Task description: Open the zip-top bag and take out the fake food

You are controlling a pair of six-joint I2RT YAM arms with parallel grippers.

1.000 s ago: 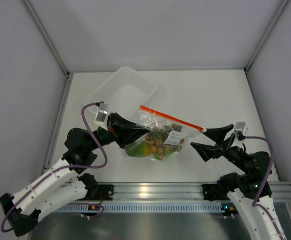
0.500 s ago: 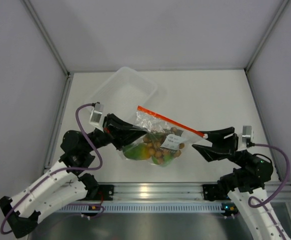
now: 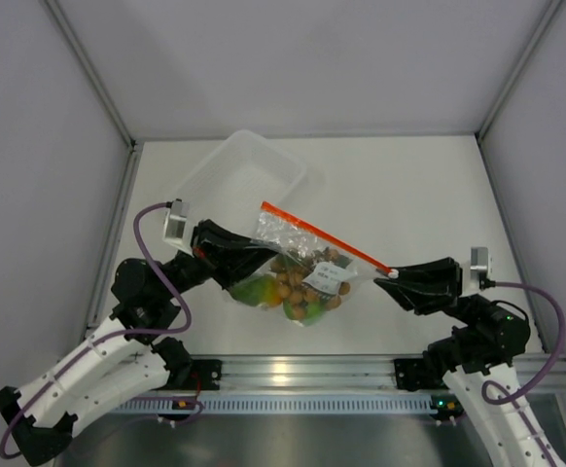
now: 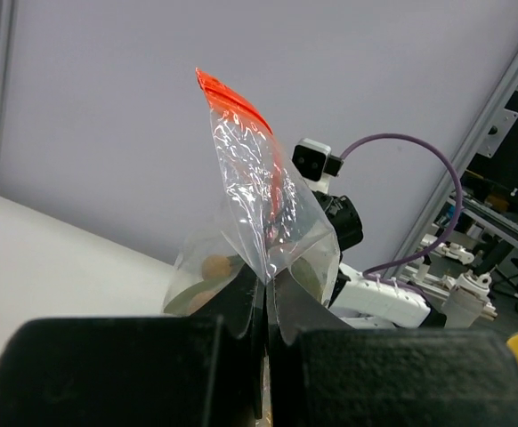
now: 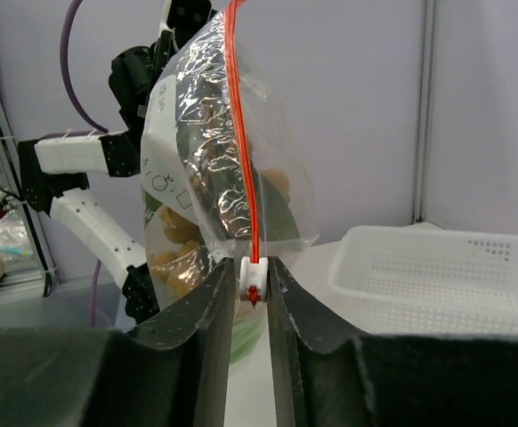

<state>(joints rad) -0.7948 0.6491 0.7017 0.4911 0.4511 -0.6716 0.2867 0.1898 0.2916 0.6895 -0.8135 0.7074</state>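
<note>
left tool (image 4: 266, 289) clamped on zip-top bag (image 3: 288, 233) | right tool (image 3: 392, 277) pinching its slider (image 5: 252, 272) | fake food (image 3: 293, 283) blurred through plastic

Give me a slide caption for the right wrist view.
Right gripper pinches the white slider of the zip-top bag, fake food inside, tray behind.

A pale, matt white surface (image 3: 419, 195) is boxed in by plain grey-lilac walls (image 3: 302, 58) at the back and both sides, joined by slanting aluminium posts (image 3: 90, 73). A ribbed aluminium rail (image 3: 293, 372) runs along the near edge, catching a glint of light.
</note>
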